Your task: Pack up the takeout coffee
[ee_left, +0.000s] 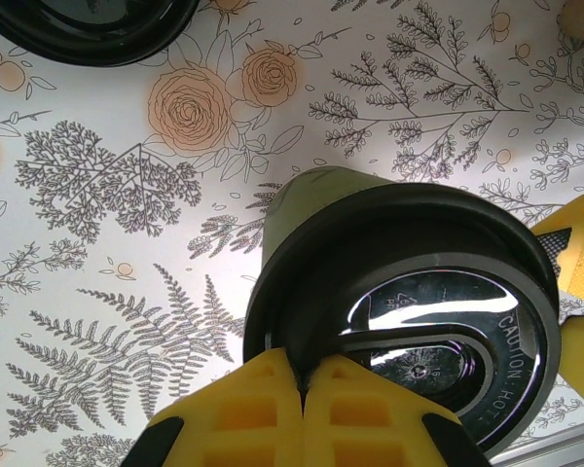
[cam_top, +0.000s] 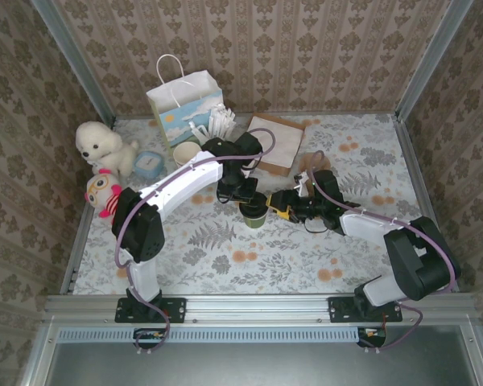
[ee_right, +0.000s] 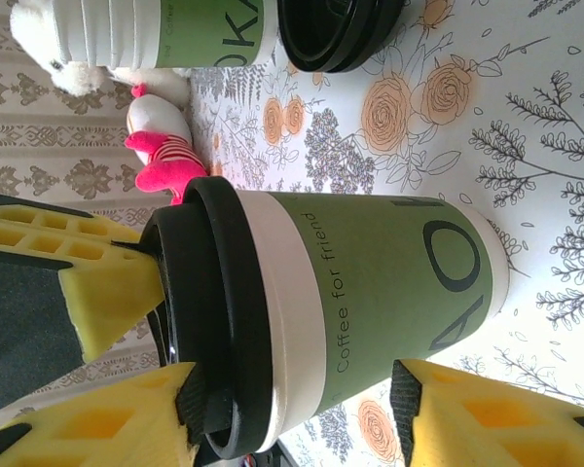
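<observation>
The takeout coffee stands upright mid-table: a green paper cup with a black lid. My left gripper is shut, and its yellow fingertips bear on the lid's near rim from above. My right gripper is turned on its side next to the cup and is open. Its upper pad touches the lid's edge. Its lower pad stands just off the cup wall below the lid.
At the back left stands a white paper bag, with a stack of lidless cups and black lids in front of it. Two plush toys sit at the left edge. A flat brown-edged sheet lies behind the arms.
</observation>
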`<state>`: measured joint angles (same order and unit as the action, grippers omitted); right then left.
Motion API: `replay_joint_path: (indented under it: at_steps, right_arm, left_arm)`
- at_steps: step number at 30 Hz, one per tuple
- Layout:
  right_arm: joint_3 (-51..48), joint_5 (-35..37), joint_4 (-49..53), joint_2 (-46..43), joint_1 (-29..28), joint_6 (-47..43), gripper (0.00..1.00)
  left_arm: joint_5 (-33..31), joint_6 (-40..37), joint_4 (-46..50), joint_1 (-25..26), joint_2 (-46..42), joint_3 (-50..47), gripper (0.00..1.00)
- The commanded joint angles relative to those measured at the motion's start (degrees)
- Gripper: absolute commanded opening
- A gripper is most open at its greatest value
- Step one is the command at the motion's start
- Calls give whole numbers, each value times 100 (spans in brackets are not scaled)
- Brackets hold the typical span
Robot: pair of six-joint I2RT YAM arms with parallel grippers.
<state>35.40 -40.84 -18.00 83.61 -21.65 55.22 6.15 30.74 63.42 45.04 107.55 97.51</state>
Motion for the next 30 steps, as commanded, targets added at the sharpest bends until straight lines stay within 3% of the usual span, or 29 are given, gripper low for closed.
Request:
replay_joint_path:
  at_steps: [1,7,14,30]
  right_arm:
    - [38,-164,28,95,-93,-126,50]
    - [-33,-13,121,0,-104,-144,48]
    - [-1,135,543,61,-105,-272,35]
    - [-103,583,1282,50,-104,-497,32]
  left_arm:
    - [133,-106,55,84,135,190,0]
    - [219,-130,-17,126,247,150,0]
    - [299,-112,-88,172,354,48,0]
    - [320,-172,-208,167,296,-348,0]
